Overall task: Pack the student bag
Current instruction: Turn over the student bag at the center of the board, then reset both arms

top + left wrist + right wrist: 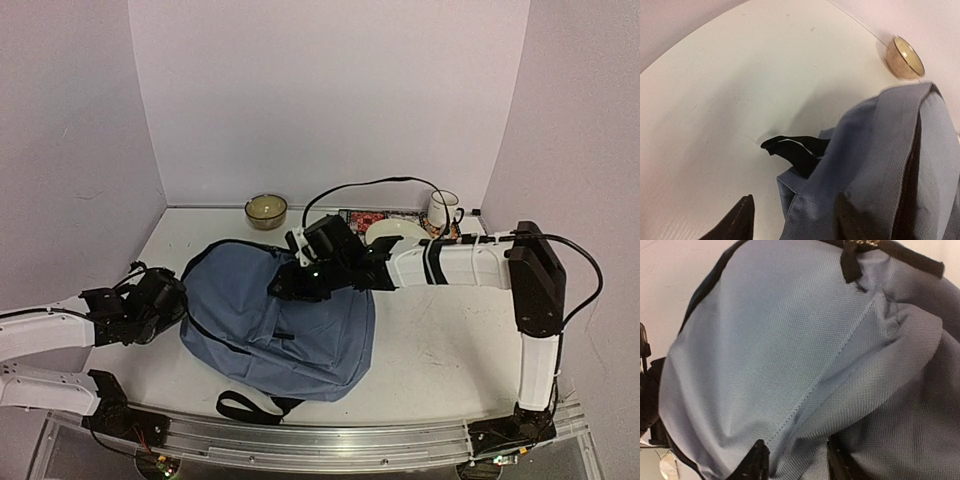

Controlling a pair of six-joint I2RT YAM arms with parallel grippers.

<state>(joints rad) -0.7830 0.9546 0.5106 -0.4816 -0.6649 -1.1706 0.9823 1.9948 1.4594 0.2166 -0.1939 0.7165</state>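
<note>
The student bag (285,325) lies flat mid-table, blue-grey, with a black strap (248,405) trailing toward the near edge. My left gripper (172,298) sits at the bag's left edge. In the left wrist view it (792,225) is open, a corner of the bag (875,165) reaching in between the fingers and its black loop (795,150) just ahead. My right gripper (287,287) rests on the bag's upper right. The right wrist view shows it (797,465) open over a raised fold of the bag's fabric (790,355), below a black zipper pull (850,262).
A tan bowl (266,210) stands at the back wall, also visible in the left wrist view as the bowl (905,56). At the back right are a white plate (395,232), a mug (442,210) and a red flat item (362,217). Walls close in three sides.
</note>
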